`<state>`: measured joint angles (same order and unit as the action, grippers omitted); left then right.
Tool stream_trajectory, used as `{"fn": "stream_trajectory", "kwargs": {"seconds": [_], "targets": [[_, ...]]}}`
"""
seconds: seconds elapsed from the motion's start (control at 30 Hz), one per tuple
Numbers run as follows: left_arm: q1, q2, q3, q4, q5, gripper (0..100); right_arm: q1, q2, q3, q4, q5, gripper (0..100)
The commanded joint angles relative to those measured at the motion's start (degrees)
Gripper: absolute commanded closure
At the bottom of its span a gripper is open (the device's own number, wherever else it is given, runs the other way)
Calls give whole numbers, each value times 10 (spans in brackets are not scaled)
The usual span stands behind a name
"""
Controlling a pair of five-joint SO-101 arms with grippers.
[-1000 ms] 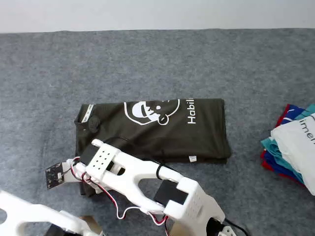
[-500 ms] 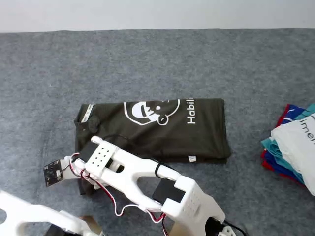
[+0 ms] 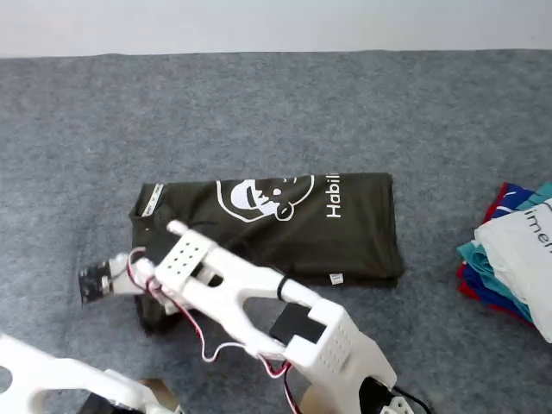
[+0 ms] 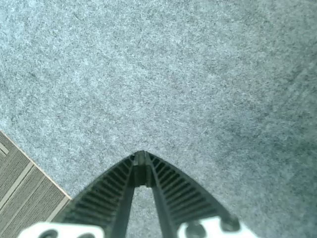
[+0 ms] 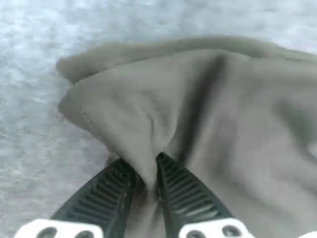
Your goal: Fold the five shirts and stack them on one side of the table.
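A dark olive shirt (image 3: 345, 233) with a white print lies folded at the middle of the grey table. My right arm (image 3: 233, 293) stretches over its near left corner. In the right wrist view my right gripper (image 5: 147, 174) is shut on a bunched fold of the olive shirt (image 5: 223, 109), which is raised off the felt. My left gripper (image 4: 141, 159) is shut with nothing in it, above bare grey felt by the table's edge. The left arm (image 3: 52, 375) sits at the near left corner in the high view.
A stack of folded shirts (image 3: 513, 267) in white, teal, blue and red lies at the right edge. The table's edge (image 4: 34, 166) runs close to my left gripper, with striped floor (image 4: 20, 198) beyond it. Grey felt stretches open behind the olive shirt.
My right arm's wrist has moved toward the far side, drawing the shirt's near left corner up with it. The left arm has kept still.
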<state>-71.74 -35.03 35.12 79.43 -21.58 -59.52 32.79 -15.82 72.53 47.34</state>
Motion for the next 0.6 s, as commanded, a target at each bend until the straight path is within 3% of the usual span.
{"fn": "stream_trajectory", "kwargs": {"seconds": [0.0,0.57], "targets": [[1,-13,-3,-14,-4,995,36,0,-65,13,2,987],[2,-13,-3,-11,-4,995,128,15,-88,-33,3,987]]}}
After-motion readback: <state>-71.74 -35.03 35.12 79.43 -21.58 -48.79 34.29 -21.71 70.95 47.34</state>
